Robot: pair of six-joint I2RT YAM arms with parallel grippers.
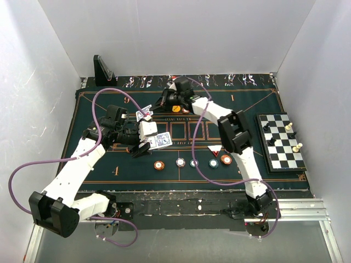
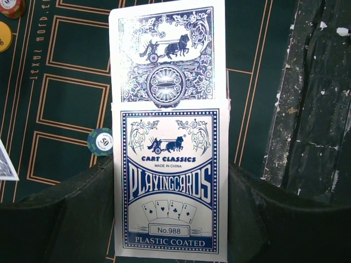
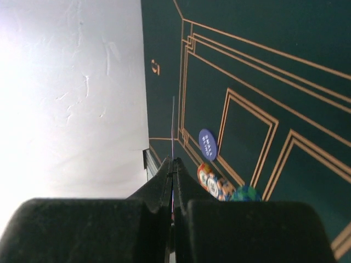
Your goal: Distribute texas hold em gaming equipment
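Mid-deal, looks like: left gripper point(image 2: 170, 230) clamped on card box point(image 2: 170, 164), right gripper point(image 3: 173, 164) pinching a card point(image 3: 173, 123) beyond the box. Probably needs laying flat next.

The felt mat point(image 1: 109, 164) is dark green with orange lines, the card box point(image 2: 170, 186) white with blue print, the card point(image 2: 167, 55) sticking out of it blue-patterned on white, the chessboard point(image 1: 281, 142) black-and-white checked, and single chips show orange point(image 1: 159, 165), red point(image 1: 226, 159) and blue point(image 3: 208, 144).

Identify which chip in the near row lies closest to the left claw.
The orange chip, at the row's left end; the others sit farther right.
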